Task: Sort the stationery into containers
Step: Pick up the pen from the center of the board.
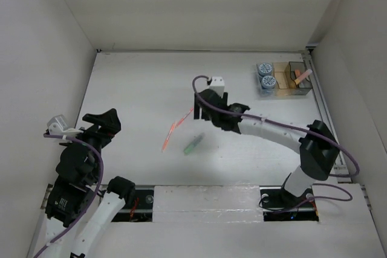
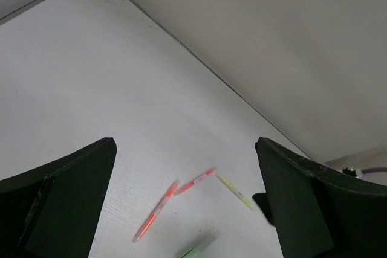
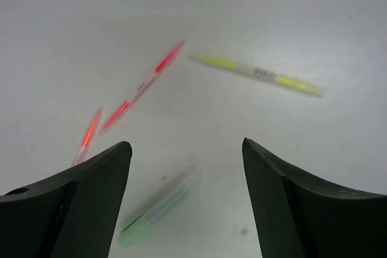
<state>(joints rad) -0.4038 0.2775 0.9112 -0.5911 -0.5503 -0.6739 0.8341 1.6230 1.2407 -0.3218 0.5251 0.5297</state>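
Note:
Loose pens lie mid-table: a red pen (image 1: 182,119), an orange pen (image 1: 167,140) and a green marker (image 1: 193,145). A yellow pen (image 3: 257,74) shows in the wrist views and is hidden under my right arm in the top view. My right gripper (image 1: 202,106) is open and empty, hovering above them; the green marker (image 3: 158,206) lies between its fingers below. My left gripper (image 1: 106,122) is open and empty at the left. The clear organiser (image 1: 284,90) stands at the far right with two blue-and-white pots (image 1: 265,69) in its left compartment and an orange pen (image 1: 300,77) in the right one.
White walls enclose the table on the left, back and right. The organiser stands close to the back right corner. From the left wrist I see the orange pen (image 2: 156,211), the red pen (image 2: 195,180), the yellow pen (image 2: 234,191) and the green marker (image 2: 196,247).

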